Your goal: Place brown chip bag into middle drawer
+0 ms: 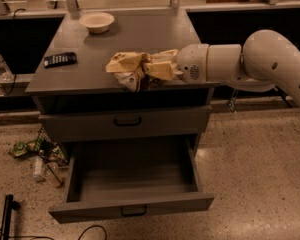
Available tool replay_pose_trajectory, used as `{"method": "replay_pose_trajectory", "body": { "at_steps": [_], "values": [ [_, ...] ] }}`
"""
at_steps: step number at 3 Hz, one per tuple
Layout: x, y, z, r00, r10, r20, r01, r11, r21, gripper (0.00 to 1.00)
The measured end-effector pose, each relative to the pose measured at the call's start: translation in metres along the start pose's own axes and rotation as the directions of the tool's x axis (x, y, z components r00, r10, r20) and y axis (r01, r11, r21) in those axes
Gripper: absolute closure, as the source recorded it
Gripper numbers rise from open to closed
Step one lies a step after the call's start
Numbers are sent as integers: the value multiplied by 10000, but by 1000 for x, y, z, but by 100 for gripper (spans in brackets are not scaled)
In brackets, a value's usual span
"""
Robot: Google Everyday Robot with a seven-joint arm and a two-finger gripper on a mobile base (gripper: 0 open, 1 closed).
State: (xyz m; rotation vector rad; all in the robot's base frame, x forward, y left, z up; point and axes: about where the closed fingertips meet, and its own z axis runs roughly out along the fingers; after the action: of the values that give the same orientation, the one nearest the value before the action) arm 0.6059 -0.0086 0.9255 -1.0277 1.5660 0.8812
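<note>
The brown chip bag (130,68) is a crumpled tan foil bag with a dark brown part. It is at the front edge of the grey cabinet top (140,34). My gripper (159,69) reaches in from the right on the white arm and is shut on the bag's right end. The middle drawer (135,179) is the tier below the upper drawer. It is pulled open below the bag and its flat grey floor is bare. Its black bar handle (134,211) faces the front.
The upper grey drawer (127,120) is shut. A white bowl (96,21) stands at the back left of the top and a black remote-like object (60,59) lies at the left. Green wrappers and bottles (37,156) litter the floor at the left. A black pole (6,216) and cables lie at the lower left.
</note>
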Motion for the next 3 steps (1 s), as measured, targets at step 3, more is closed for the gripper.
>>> {"method": "replay_pose_trajectory", "body": {
  "at_steps": [3],
  "values": [
    [113, 163, 32, 9053, 4037, -1319, -4147, 9073, -691, 100]
  ]
}}
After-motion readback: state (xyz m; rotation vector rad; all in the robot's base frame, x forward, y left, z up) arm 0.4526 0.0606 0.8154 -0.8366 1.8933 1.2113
